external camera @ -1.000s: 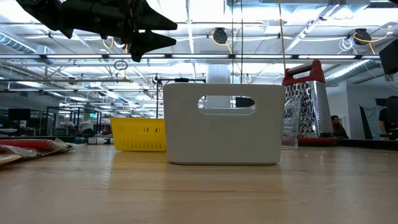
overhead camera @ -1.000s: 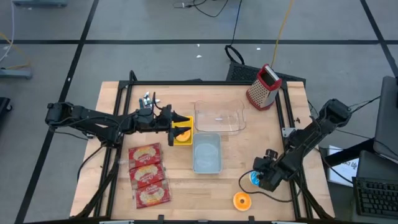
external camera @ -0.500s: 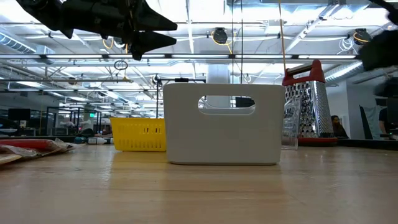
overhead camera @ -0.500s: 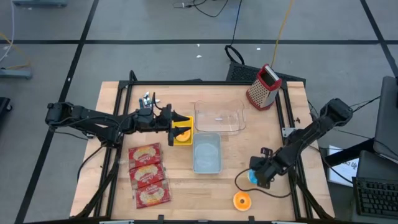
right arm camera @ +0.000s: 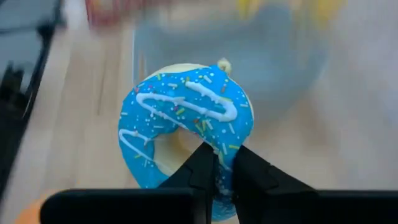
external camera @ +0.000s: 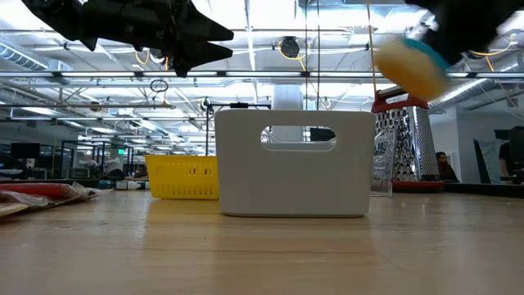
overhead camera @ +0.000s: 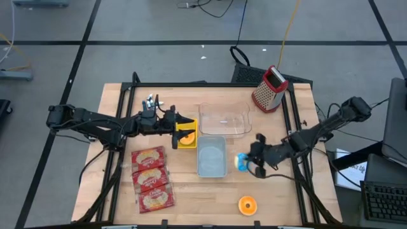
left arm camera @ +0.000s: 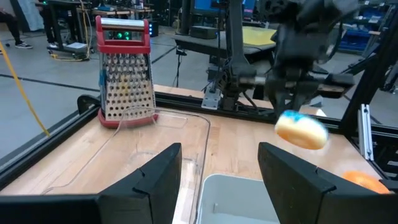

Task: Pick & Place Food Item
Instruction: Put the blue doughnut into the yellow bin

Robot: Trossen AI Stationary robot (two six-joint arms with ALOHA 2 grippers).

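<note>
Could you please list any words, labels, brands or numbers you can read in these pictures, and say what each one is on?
None can be read.
Red snack packets: pale print on each, too small and blurred to read.
Paper beside the table's right edge: dark print, too small to read.
Grater, yellow basket, white bin, blue-iced doughnut: no lettering shows.

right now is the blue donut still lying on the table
No, the right claw is shut on the blue donut, which hangs in the air above the table.
</note>
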